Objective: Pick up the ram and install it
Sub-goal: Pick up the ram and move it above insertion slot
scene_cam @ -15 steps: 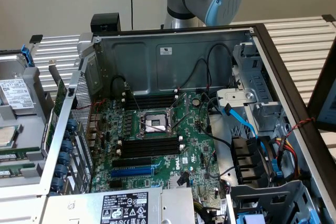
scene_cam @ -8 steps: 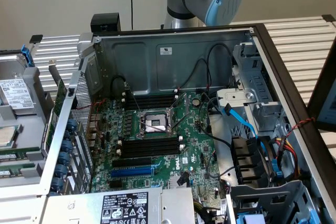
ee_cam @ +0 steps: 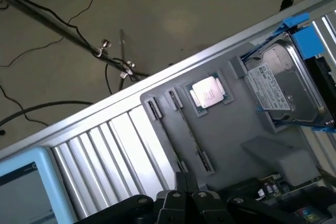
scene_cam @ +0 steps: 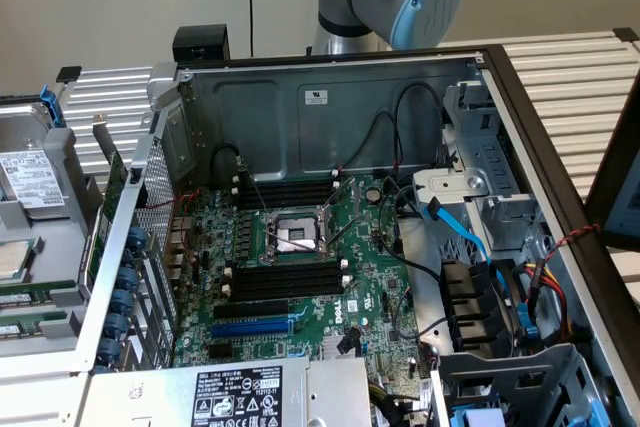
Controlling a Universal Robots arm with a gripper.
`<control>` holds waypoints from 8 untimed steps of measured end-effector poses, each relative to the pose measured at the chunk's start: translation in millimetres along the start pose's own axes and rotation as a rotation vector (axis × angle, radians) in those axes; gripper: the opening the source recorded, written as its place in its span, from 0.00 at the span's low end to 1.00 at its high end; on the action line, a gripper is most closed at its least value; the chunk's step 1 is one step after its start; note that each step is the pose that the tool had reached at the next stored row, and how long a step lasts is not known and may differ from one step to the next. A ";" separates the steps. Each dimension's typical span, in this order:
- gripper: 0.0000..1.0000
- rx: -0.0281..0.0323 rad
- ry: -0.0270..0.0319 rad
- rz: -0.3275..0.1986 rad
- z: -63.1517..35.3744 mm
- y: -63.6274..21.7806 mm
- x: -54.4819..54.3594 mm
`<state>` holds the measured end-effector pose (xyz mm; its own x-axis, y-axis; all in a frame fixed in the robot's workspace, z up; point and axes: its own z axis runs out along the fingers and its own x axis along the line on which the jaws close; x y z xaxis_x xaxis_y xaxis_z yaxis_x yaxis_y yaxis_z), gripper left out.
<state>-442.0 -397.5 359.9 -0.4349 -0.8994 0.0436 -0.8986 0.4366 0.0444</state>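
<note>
The label on the hard drive [ee_cam: 273, 85], the lid of the processor [ee_cam: 208, 92] and the sticker on the power supply [scene_cam: 235, 397] bear print too small to read. The ram [ee_cam: 190, 132] stands on edge in the grey tray [ee_cam: 231, 129], which sits at 9 o'clock of the open case [scene_cam: 330, 122] in the exterior view. Its near end is just ahead of the end effector [ee_cam: 186, 183] and not in its grasp; whether the end effector is open or closed cannot be told.

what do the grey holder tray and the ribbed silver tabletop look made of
The grey holder tray looks like matte plastic: uniform dull grey, rounded corners. The ribbed silver tabletop is probably aluminium profile: pale metallic sheen, straight parallel grooves.
</note>
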 end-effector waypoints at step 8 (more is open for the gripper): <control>0.11 0.0089 0.0053 -0.145 0.6 0.0 0.0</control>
<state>-442.0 -397.5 359.3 -0.3000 -0.9530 0.0427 -0.9525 0.3017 0.0418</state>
